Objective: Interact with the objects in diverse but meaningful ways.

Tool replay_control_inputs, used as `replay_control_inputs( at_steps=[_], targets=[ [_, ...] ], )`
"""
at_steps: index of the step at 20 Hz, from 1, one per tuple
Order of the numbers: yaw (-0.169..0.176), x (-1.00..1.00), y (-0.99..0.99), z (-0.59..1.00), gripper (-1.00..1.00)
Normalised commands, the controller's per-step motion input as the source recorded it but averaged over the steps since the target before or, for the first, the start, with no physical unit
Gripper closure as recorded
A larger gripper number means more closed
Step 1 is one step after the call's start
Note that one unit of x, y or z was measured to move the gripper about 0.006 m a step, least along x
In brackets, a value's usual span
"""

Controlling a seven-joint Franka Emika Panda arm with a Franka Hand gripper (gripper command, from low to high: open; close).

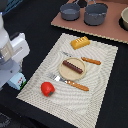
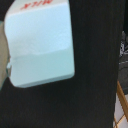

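A pale woven rectangular placemat point(image 1: 95, 75) covers the dark table point(image 1: 30, 20). At the exterior view's left the white robot arm's gripper point(image 1: 14, 74) hangs over the pale blue house-shaped carton point(image 1: 18, 81), which stands just off the mat's corner and is mostly hidden; whether the jaws are apart or together cannot be told. The wrist view shows the carton point(image 2: 40, 45) blurred, with red lettering. Two grey round pots point(image 1: 95, 14) sit on a tan board. On the mat, a tan round plate point(image 1: 64, 70) bears the dark brown sausage stick point(image 1: 73, 66). The yellow-orange ridged bread block point(image 1: 80, 42) lies above it, the round red tomato point(image 1: 47, 89) near the mat's lower edge, and orange-handled cutlery point(image 1: 76, 85) flanks the plate.
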Motion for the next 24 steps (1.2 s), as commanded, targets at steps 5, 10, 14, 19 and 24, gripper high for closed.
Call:
replay_control_inputs(
  at_steps=[5, 10, 14, 19, 24],
  targets=[
    [0.074, -0.23, 0.05, 0.18, -1.00],
    [0.047, -0.23, 0.00, 0.19, -1.00],
    [0.008, -0.22, -0.09, 0.05, -1.00],
    [-0.007, -0.12, -0.14, -0.01, -1.00],
    [-0.089, -0.06, -0.08, 0.00, -1.00]
  ],
)
